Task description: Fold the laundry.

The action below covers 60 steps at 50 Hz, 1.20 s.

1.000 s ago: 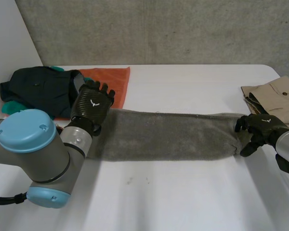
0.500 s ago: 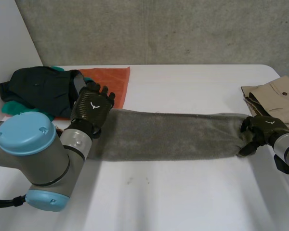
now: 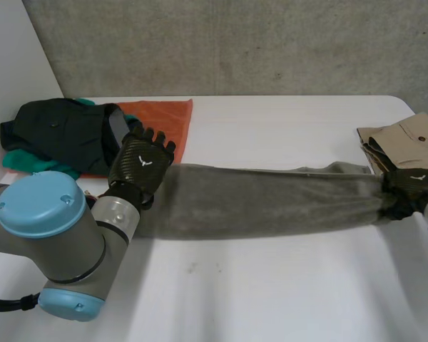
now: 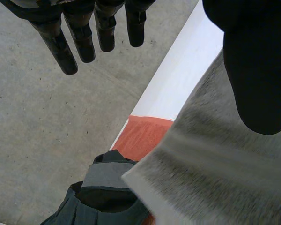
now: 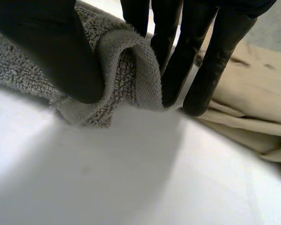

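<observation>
left hand [image 3: 141, 162]: fingers straight and spread, thumb held above the grey towel [image 3: 264, 203] at one end.
grey towel: pulled tauter between the hands than before.
right hand [image 3: 412, 191]: moved outward, now pinching the towel's other end.
around: dark garment [image 3: 57, 132] and orange cloth [image 3: 167, 117] beyond left hand; beige trousers [image 3: 406, 142] just beside right hand.

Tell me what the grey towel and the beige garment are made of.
Grey towel: apparently terry cloth, matte, with a visible looped pile. Beige garment: probably woven cotton twill, smooth and matte, lying in crisp flat folds.
</observation>
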Motion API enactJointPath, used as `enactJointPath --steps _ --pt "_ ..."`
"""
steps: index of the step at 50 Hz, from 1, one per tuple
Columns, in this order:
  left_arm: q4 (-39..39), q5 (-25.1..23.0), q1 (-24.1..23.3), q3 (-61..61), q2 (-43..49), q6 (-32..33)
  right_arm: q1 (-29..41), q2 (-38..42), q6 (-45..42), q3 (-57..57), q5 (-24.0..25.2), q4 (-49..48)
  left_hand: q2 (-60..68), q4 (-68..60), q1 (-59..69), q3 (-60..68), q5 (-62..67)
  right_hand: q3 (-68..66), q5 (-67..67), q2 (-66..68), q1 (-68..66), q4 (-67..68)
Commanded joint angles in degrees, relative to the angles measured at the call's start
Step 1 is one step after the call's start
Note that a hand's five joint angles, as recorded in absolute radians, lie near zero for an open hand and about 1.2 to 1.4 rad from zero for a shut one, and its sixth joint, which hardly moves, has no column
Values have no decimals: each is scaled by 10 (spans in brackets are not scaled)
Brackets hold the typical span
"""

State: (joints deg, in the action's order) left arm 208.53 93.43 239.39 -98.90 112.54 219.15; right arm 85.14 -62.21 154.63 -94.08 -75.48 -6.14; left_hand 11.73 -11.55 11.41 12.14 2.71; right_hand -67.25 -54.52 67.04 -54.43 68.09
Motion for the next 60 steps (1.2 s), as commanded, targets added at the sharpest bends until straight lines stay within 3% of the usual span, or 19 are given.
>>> enactJointPath --steps 1,5,12,22,28,32,40,44,47,50,53,60 --pt "-1 0 1 -3 -9 0 -58 -26 -201 -7 2 6 -17 15 -14 -21 -27 -128 -155 130 -256 119" --pt "-1 0 2 -9 -15 0 -66 -26 -309 3 2 3 -17 15 -14 -21 -27 -128 -155 130 -256 119" --pt "-1 -1 6 -17 -30 0 -50 -52 -378 20 2 -12 -17 15 -14 -21 -27 -128 -155 130 -256 119" --pt "-3 0 11 -18 -50 -1 198 -77 -361 78 -1 -32 -17 15 -14 -21 -27 -128 -155 130 -256 119" --pt "-7 0 21 -25 -72 -3 378 10 -364 171 1 -48 -17 15 -14 -21 -27 -128 -155 130 -256 119" --pt "-7 0 38 -37 -91 -4 461 86 -364 225 14 -65 -17 15 -14 -21 -27 -128 -155 130 -256 119" --pt "-8 1 76 -62 -120 -8 528 207 -363 266 81 -77 -17 15 -14 -21 -27 -106 -134 109 -235 98" --pt "-8 0 86 -69 -122 -14 534 199 -349 259 82 -75 -17 15 -14 -21 -27 155 128 -153 27 -164" --pt "-8 -1 88 -69 -122 -21 526 164 -313 247 58 -75 -17 15 -14 -21 -27 572 545 -570 444 -581" --pt "-7 -3 88 -61 -122 -36 517 126 -259 230 22 -73 -17 15 -14 -21 -27 572 545 -570 444 -581" --pt "-5 -8 86 -48 -119 -57 470 67 -140 193 -16 -71 -17 15 -14 -21 -27 572 545 -570 444 -581" --pt "-8 -46 48 -2 -104 -143 360 -48 145 108 -24 -63 -12 10 -9 -16 -22 572 545 -570 444 -581"
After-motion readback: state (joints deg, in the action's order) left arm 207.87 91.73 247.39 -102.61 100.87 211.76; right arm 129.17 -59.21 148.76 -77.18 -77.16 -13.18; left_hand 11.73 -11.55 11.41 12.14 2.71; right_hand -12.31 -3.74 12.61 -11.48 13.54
